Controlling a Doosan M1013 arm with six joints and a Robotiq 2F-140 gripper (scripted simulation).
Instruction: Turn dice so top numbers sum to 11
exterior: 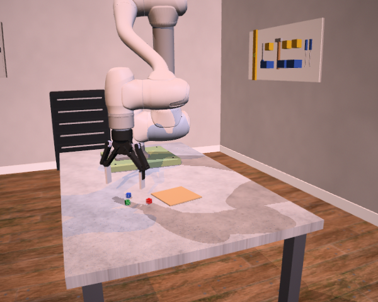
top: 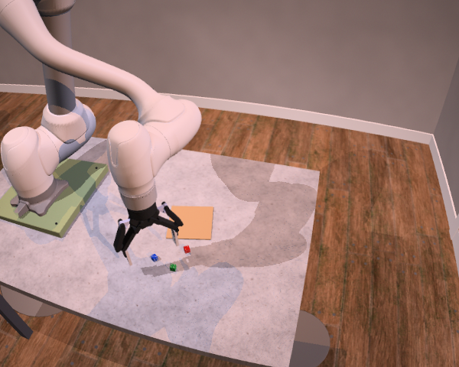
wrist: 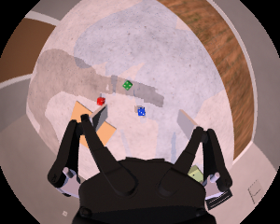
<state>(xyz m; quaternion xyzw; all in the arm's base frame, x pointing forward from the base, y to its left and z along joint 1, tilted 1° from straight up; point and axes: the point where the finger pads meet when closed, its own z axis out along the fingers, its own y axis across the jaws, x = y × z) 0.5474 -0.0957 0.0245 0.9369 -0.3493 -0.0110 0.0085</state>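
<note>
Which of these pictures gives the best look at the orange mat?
The top view: the orange mat lies almost wholly visible, only its near-left corner behind the open fingers. The exterior view shows it whole but foreshortened. In the wrist view one finger covers much of it.
</note>
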